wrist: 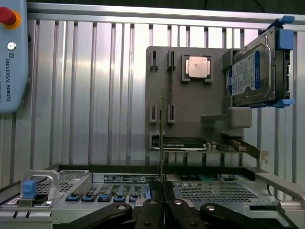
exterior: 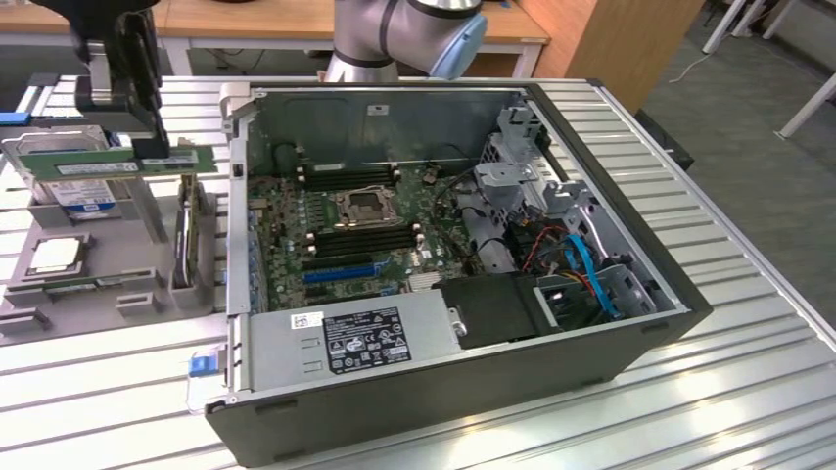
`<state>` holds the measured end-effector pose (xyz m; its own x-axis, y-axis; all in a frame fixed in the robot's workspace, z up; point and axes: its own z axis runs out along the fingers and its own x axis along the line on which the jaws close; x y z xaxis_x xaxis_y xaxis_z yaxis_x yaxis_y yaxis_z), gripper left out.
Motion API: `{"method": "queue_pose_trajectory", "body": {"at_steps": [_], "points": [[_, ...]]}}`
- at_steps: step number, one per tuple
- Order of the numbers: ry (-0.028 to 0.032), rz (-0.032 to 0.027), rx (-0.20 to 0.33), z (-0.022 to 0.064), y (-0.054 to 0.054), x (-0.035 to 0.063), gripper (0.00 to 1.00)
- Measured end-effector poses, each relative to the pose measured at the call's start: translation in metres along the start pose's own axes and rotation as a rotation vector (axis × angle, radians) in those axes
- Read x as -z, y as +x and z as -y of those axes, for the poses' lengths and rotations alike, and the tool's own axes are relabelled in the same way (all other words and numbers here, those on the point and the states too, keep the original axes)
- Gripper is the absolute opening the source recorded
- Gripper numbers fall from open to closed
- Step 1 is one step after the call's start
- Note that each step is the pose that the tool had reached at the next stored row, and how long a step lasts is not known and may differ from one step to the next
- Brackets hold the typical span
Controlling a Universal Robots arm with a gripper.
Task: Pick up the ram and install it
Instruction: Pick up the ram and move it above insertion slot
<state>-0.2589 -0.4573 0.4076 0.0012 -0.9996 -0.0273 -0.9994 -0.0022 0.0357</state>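
Observation:
My gripper (exterior: 148, 147) is shut on the ram (exterior: 112, 162), a long thin green board held level above the grey parts holder (exterior: 131, 245) on the exterior view's left. In the wrist view the ram (wrist: 162, 129) appears edge-on as a thin line rising from between the black fingers (wrist: 151, 210), lifted out of the holder's slots (wrist: 162, 112). The open computer case (exterior: 627, 343) lies beside the holder, with its motherboard (exterior: 281, 220) and dark memory slots (exterior: 366, 240) to the exterior view's right of the gripper.
The holder also carries a blue-labelled hard drive (wrist: 252, 71), a processor chip (wrist: 197, 67) and an upright expansion card (exterior: 190, 240). A power supply (exterior: 352, 338), cables and a drive cage (exterior: 523, 186) fill the case. A teach pendant (wrist: 10, 52) lies on the slatted table (exterior: 731, 392).

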Motion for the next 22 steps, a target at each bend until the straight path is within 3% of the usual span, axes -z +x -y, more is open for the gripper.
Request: {"method": "queue_pose_trajectory", "body": {"at_steps": [22], "points": [[-0.0008, 0.0, 0.0, 0.0453, 0.0, 0.0016, 0.12]]}}
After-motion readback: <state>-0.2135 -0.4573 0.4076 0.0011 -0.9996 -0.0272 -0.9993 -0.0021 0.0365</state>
